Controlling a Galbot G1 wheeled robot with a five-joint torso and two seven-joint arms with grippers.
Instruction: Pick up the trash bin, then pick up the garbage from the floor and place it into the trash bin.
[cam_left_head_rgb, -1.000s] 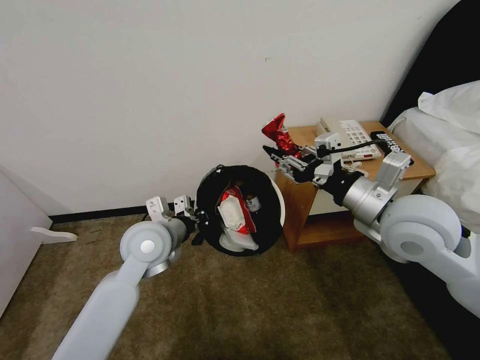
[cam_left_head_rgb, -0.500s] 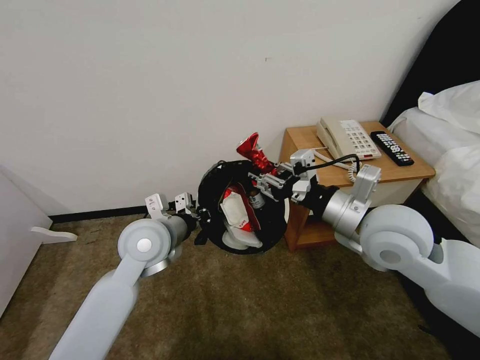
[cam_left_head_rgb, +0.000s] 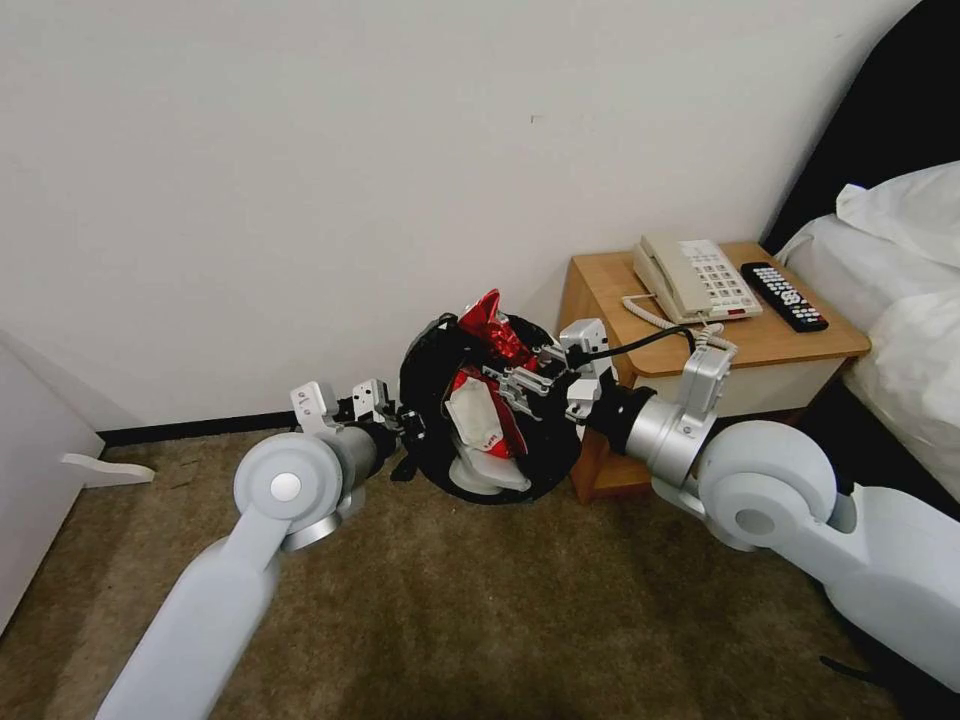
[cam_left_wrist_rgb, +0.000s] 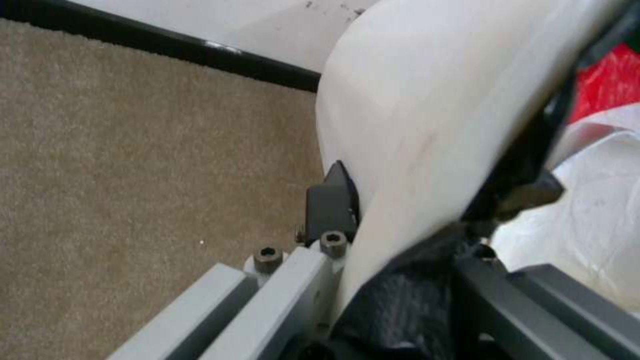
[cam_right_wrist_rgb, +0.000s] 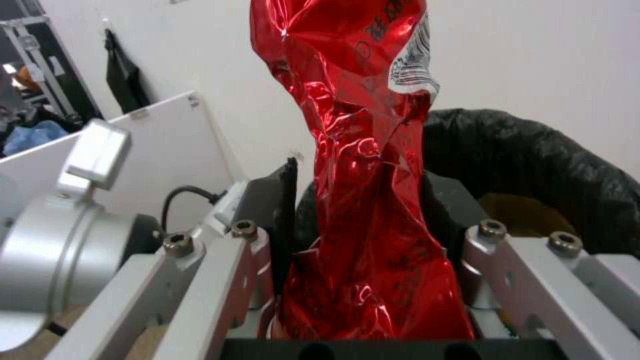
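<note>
**Q:** So what's each arm actually doing at this moment?

**A:** Left gripper (cam_left_head_rgb: 405, 432) is clamped onto the rim of the trash bin (cam_left_head_rgb: 455, 478), holding it upright but tilted just above the carpet (cam_left_head_rgb: 480, 610) so the mouth faces the robot. In the left wrist view one finger (cam_left_wrist_rgb: 331, 202) sits against the white outer wall (cam_left_wrist_rgb: 427, 125) and the black liner (cam_left_wrist_rgb: 400, 310) is bunched on the inner side, so the jaws are pinched across the wall with hardly any gap. The bin hangs close to the wall, right beside the wooden nightstand (cam_left_head_rgb: 600, 290).

**Q:** And the right one?

**A:** Right gripper (cam_left_head_rgb: 505, 375) is at the bin's opening, closed on a crushed red drink can (cam_left_head_rgb: 490, 325). In the right wrist view the can (cam_right_wrist_rgb: 363, 200) is squeezed between both fingers (cam_right_wrist_rgb: 283, 225) and sticks up past them, with the bag-lined rim (cam_right_wrist_rgb: 533, 150) just behind it. In the head view the can's top pokes out over the upper edge of the bin.

**Q:** Anything already inside?

**A:** Yep, a red-and-white packet (cam_left_head_rgb: 480, 415) and something white (cam_left_head_rgb: 490, 475) at the low end. Can't tell exactly what the white thing is.

**Q:** What's on the nightstand?

**A:** A beige phone (cam_left_head_rgb: 695, 275) and a black remote (cam_left_head_rgb: 783, 295), lying side by side.
</note>
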